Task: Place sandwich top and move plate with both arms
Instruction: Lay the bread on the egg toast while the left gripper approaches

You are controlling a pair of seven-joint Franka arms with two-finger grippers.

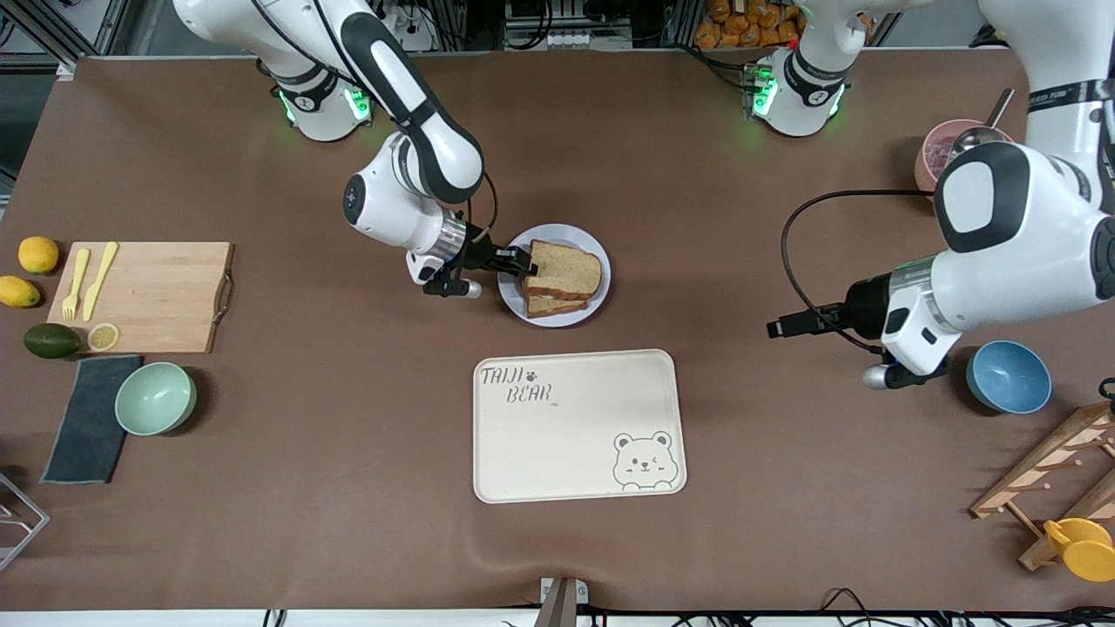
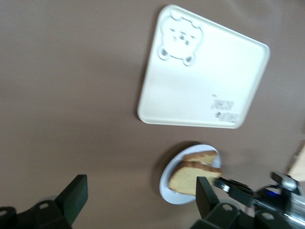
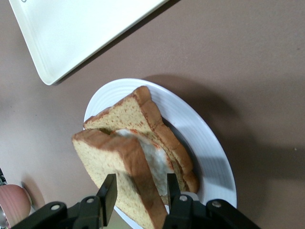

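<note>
The sandwich top [image 1: 568, 265] lies tilted on the egg-bearing slice [image 1: 557, 304] on the plate [image 1: 591, 239], its edge toward the right arm's end raised. My right gripper [image 1: 521, 265] is low at that raised edge, open, with one finger on each side of it. In the right wrist view the sandwich top [image 3: 128, 157] stands slanted between the fingers [image 3: 108, 191] of my right gripper [image 3: 139, 192], above egg white and the plate [image 3: 209, 157]. My left gripper [image 1: 775, 328] is open and empty over bare table toward the left arm's end. The left wrist view shows my left gripper [image 2: 140, 195] and the plate [image 2: 167, 183].
The cream bear tray [image 1: 575, 425] lies nearer the camera than the plate. A blue bowl [image 1: 1010, 376] and pink bowl [image 1: 936, 152] sit by the left arm. A cutting board [image 1: 157, 296], green bowl [image 1: 155, 398] and fruit are at the right arm's end.
</note>
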